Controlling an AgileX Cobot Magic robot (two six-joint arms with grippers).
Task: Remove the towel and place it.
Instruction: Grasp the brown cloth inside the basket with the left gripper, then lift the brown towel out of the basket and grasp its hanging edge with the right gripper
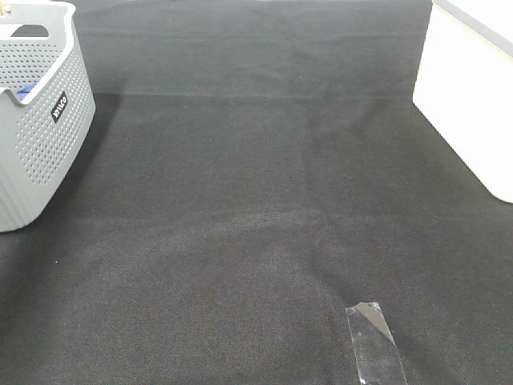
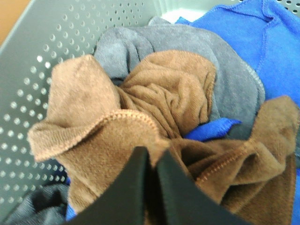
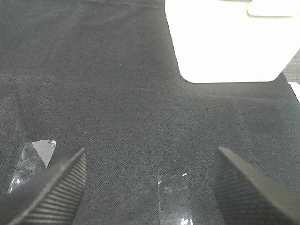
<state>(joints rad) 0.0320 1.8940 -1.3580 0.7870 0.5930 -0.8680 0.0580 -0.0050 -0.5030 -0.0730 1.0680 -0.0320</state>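
My left hand [image 2: 151,159] ends in two smooth, matte black plastic fingers [image 2: 124,194], wedge-shaped with rounded tips; my right hand [image 3: 151,157] has similar black fingers [image 3: 246,190], their inner pads cut with fine parallel ridges

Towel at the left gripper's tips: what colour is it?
The towel is brown, plush; left wrist view shows it best.

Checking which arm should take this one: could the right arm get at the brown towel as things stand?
Probably not easily. The towel sits in the grey basket at far left; the right arm's jaws hang open over the black cloth near the white box.
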